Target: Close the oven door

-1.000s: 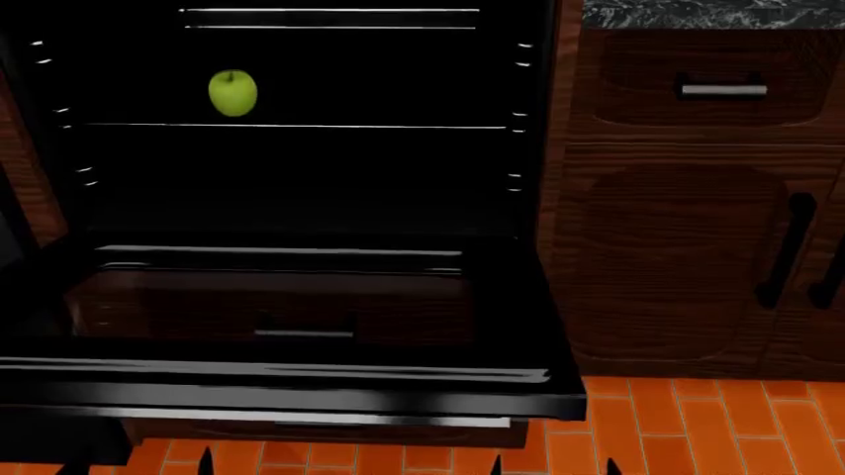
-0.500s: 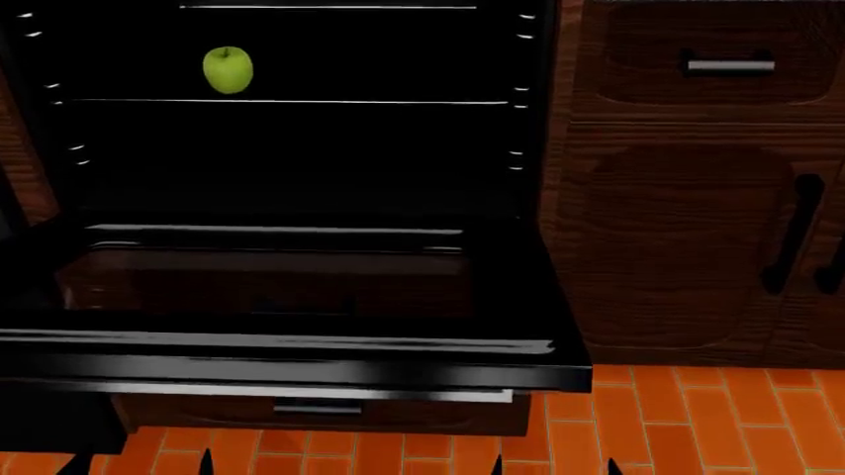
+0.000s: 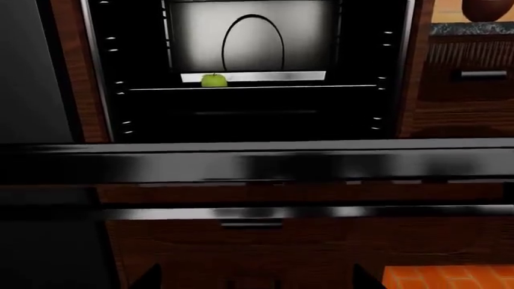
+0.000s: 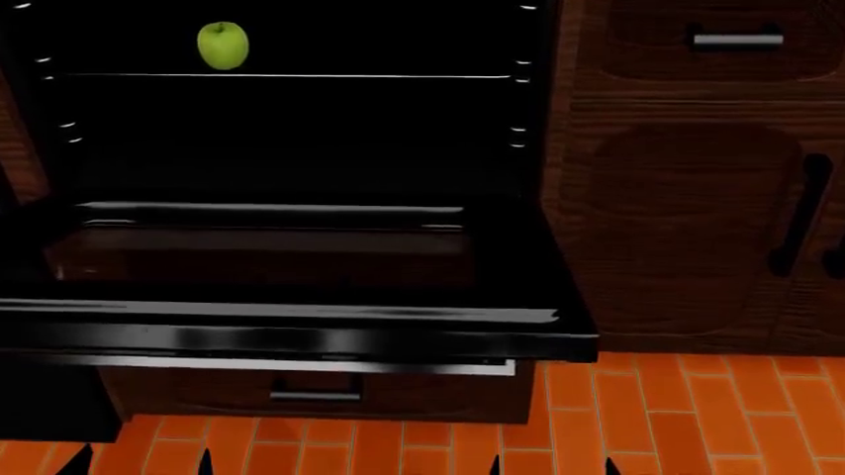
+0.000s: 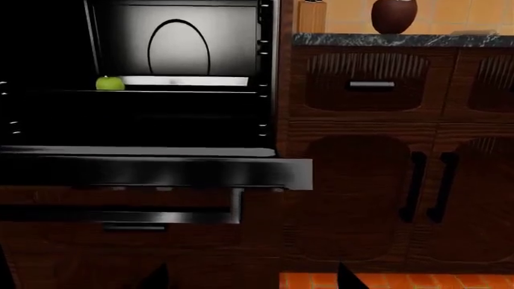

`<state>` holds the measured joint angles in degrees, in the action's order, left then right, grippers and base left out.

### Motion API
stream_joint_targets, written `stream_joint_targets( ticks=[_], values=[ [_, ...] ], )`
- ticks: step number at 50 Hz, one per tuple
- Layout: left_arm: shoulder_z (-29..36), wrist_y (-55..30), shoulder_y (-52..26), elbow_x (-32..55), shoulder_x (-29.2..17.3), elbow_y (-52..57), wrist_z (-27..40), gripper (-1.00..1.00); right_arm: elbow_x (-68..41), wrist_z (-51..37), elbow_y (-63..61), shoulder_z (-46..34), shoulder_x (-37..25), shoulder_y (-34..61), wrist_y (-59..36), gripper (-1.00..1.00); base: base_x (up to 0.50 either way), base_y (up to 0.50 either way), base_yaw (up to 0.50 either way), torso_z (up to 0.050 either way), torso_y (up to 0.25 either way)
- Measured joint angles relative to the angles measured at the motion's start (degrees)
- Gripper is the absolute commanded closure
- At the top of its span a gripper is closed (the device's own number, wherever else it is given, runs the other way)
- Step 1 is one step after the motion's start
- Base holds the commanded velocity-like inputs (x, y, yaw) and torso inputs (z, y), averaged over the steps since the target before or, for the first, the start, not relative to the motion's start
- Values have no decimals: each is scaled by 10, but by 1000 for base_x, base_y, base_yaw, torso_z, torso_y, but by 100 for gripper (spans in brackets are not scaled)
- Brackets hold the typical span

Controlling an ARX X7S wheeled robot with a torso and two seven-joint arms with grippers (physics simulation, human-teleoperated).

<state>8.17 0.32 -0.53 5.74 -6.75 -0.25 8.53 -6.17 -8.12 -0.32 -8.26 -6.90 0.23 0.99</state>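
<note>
black and glossy, the wide oven door (image 4: pixel 284 297) with its dark tinted window lay dropped fully open and flat, its long silver bar handle (image 4: pixel 284 364) along the near edge. over the last second the head view had tilted or sunk: the small green apple (image 4: pixel 222 46) on the wire oven rack (image 4: pixel 284 76) climbed toward the top of the frame, the marble counter edge slid out of sight, and more orange tiled floor (image 4: pixel 687 416) came in below. the door itself had not lifted, so closing was not yet begun; i judge this was still approach.

the wrist views looked under the door, showing the handle edge-on (image 3: pixel 305 211), a brown wooden drawer front (image 3: pixel 257 241) beneath it, and the oven's bright back wall (image 3: pixel 253 36). the right wrist view alone showed the door's right corner (image 5: pixel 297 173) beside the brown wooden cabinet doors (image 5: pixel 353 198).

only dark fingertip points showed at the frames' bottom edges, apart from the door; the gap between them suggested both grippers were spread, though i cannot tell for certain.
</note>
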Motion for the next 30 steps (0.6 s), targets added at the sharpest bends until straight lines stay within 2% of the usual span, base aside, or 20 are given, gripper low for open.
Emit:
stream_joint_targets(
  ticks=[30],
  values=[
    [17,1,-3,8,-12,-3,16,-100,-11,-17,1,-14,-12,2,0,-100,0,0,0,-50,0]
  ],
)
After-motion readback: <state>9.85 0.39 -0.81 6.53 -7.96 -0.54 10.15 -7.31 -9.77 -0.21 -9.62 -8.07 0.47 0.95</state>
